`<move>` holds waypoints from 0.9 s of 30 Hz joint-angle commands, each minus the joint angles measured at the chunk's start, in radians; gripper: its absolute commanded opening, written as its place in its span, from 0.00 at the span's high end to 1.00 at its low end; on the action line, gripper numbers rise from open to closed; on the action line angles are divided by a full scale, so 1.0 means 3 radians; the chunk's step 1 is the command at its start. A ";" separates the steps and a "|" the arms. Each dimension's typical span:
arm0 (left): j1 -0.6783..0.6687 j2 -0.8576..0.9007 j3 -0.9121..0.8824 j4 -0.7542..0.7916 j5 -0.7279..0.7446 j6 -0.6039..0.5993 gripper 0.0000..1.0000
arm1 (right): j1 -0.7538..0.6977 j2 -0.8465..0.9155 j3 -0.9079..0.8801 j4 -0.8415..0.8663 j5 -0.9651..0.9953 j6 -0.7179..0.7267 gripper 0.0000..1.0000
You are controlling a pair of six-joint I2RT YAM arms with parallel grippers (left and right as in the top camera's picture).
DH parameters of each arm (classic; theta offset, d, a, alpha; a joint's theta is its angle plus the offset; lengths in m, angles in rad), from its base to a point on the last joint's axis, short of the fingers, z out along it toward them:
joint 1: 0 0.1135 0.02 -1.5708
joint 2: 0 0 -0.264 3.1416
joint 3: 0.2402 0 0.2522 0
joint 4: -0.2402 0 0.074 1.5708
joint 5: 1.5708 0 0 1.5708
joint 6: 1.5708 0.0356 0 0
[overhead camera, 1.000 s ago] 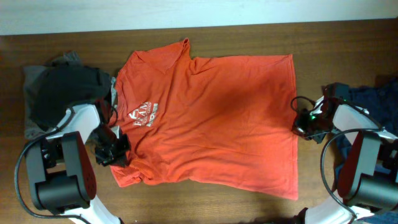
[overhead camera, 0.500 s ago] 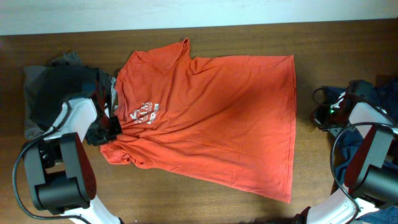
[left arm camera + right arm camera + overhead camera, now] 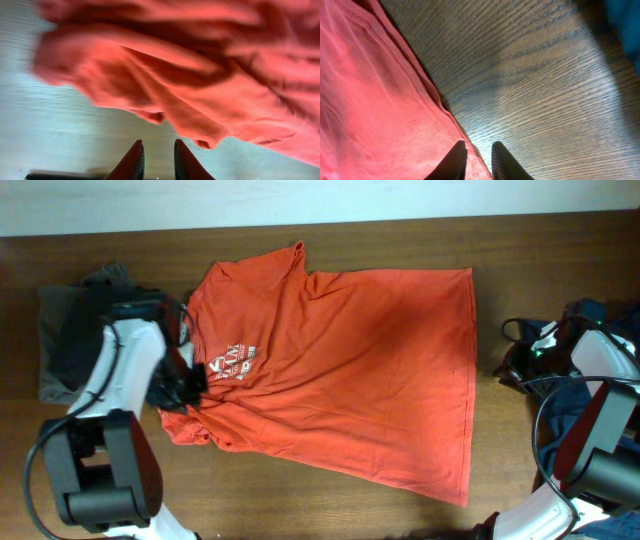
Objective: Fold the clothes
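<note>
The left arm reaches in from lower left, with the left gripper (image 3: 186,385) low over the bunched left edge of the shirt (image 3: 340,360), jaws a crack apart and empty. The right gripper (image 3: 512,366) hovers over the table (image 3: 520,260) beside the shirt's right hem, barely parted, holding nothing. The shirt lies spread mid-frame, with grey clothes (image 3: 70,320) upper left and a navy garment (image 3: 612,330) at the right edge.

- T-shirt (image 3: 350,370): orange-red cloth, matt, soft, creased, with a stitched hem.
- lettering (image 3: 232,365): white print, flat on the cloth.
- table (image 3: 560,270): brown wood, fine lined grain, faint sheen.
- grey and black garments (image 3: 70,330): matt cloth.
- navy garment (image 3: 630,20): cloth, too blurred to judge the finish.
- arm shells (image 3: 110,370): white, smooth, plastic-looking.
</note>
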 commanded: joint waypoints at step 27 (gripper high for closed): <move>-0.0126 -0.0184 -0.1116 0.0899 -0.0373 -0.0078 1.00 | -0.0014 -0.0098 0.0043 -0.0004 -0.0052 -0.0023 0.75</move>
